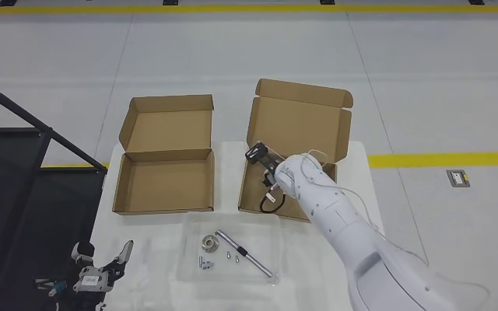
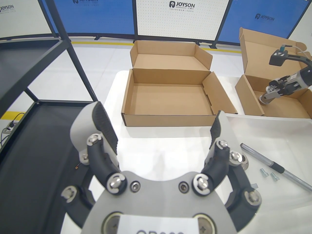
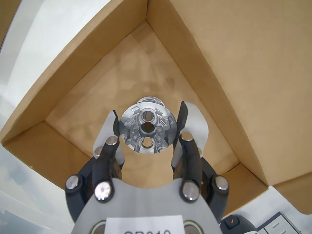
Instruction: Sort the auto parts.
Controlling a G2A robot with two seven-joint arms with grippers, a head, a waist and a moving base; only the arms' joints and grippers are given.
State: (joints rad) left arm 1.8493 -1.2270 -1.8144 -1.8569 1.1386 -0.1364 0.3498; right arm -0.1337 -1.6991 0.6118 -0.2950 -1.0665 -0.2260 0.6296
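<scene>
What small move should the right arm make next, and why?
Probably lower slightly and keep opening the jaws to release the part. The right gripper is opening around a round metal hub, inside the walls of the cardboard box, above its bare floor. Whether the hub touches the floor cannot be told, so lowering gently seems safest.

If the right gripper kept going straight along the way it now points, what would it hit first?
The bare floor of the cardboard box that it points into, near a corner. The metal hub in the right gripper would probably touch down before the fingers; depth is unclear.
</scene>
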